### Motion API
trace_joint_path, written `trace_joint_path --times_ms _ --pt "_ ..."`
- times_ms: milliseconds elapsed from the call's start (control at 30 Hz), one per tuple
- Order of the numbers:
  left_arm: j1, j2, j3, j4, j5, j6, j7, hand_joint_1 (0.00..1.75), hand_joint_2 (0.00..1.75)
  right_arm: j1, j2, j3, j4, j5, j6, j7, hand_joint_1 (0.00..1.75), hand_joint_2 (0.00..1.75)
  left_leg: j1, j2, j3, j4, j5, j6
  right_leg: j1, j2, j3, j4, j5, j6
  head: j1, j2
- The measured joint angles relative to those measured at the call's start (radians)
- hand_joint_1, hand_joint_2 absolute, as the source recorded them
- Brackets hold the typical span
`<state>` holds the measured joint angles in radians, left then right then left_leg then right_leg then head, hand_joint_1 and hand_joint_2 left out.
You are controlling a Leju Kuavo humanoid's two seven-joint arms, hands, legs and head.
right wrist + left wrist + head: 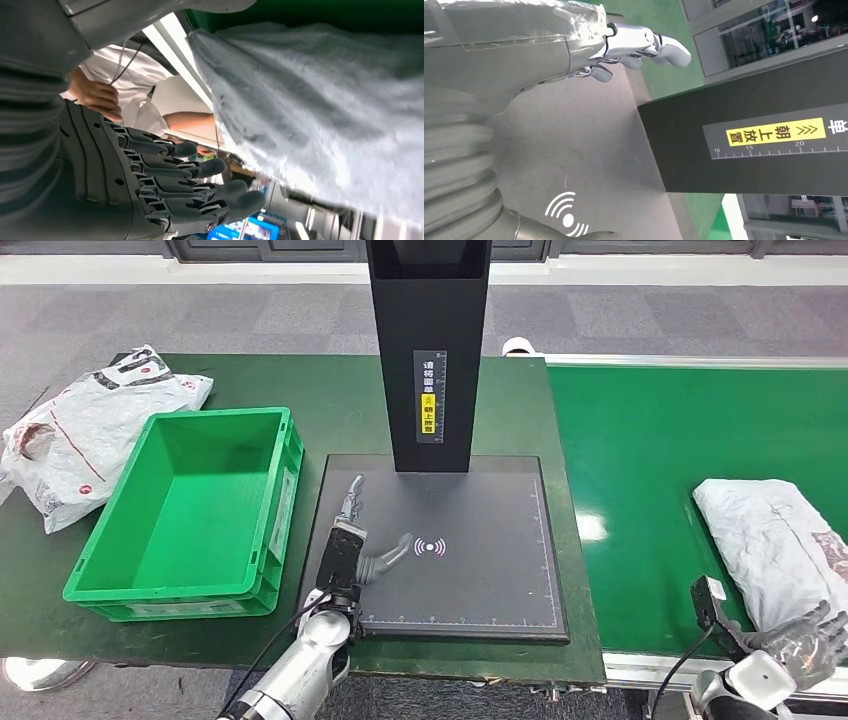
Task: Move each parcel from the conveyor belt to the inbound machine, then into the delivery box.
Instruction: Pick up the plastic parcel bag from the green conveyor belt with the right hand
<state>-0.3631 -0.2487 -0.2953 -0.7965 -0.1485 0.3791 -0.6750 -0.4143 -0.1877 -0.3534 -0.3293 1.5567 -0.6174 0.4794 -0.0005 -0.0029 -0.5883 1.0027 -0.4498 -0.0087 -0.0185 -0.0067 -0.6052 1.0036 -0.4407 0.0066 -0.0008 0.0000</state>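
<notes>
A grey plastic-wrapped parcel [770, 540] lies on the green conveyor belt [650, 440] at the right. My right hand [803, 638] is at the parcel's near end, by the belt's front edge. In the right wrist view its dark fingers [170, 172] are stretched out beside the parcel [320, 95], holding nothing. My left hand [353, 532] hovers low over the left part of the inbound machine's dark plate [480, 580], fingers spread and empty [644, 47]. The green delivery box [190, 505] stands empty left of the plate.
The machine's black column [428, 350] rises from the back of the plate, close ahead of the left hand [749, 135]. White bagged parcels [85, 430] lie on the table left of the box. A person in white [130, 85] is near the belt's edge.
</notes>
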Motion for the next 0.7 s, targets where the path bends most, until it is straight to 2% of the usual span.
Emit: trace_joint_path --times_ms 167,200,300,333,500,700 --pt "-0.002 0.000 0.000 0.006 0.023 0.005 -0.009 0.00 1.75 -0.008 -0.004 0.019 0.014 -0.054 0.051 0.005 0.00 1.75 0.000 0.000 0.000 0.000 0.000 0.000 0.000 0.000 0.000 0.000 0.000 0.000 0.000 0.000" --pt "-0.002 0.000 0.000 0.006 0.024 0.004 -0.010 0.00 1.75 -0.011 -0.005 0.027 0.019 -0.059 0.069 0.008 0.09 1.75 0.000 0.000 0.000 0.000 0.000 0.000 0.000 0.000 0.000 0.000 0.000 0.000 0.000 0.000" --pt "-0.002 0.000 0.000 0.007 0.024 -0.001 -0.009 0.00 1.75 -0.019 -0.005 0.045 0.032 -0.064 0.133 0.011 1.40 1.75 0.000 0.000 0.000 0.000 0.000 0.000 0.000 0.000 0.000 0.000 0.000 0.000 0.000 0.000" --pt "-0.002 0.000 0.000 0.008 0.023 -0.003 -0.008 0.00 1.75 -0.020 -0.005 0.048 0.035 -0.068 0.153 0.009 1.75 1.75 0.000 0.000 0.000 0.000 0.000 0.000 0.000 0.000 0.000 0.000 0.000 0.000 0.000 0.000" --pt "-0.002 0.000 0.000 0.008 0.023 -0.009 -0.003 0.00 1.75 -0.021 -0.004 0.049 0.047 -0.087 0.202 -0.006 1.75 1.75 0.000 -0.001 0.000 0.000 0.000 0.000 0.000 -0.001 0.001 0.000 0.000 0.000 0.000 0.000" --pt "-0.002 0.003 0.006 0.004 0.023 -0.018 0.004 0.00 1.75 -0.018 -0.004 0.049 0.050 -0.105 0.167 -0.044 1.75 1.75 0.000 -0.001 0.000 0.001 0.000 0.000 0.000 -0.001 0.001 0.000 0.000 0.000 0.000 0.000"
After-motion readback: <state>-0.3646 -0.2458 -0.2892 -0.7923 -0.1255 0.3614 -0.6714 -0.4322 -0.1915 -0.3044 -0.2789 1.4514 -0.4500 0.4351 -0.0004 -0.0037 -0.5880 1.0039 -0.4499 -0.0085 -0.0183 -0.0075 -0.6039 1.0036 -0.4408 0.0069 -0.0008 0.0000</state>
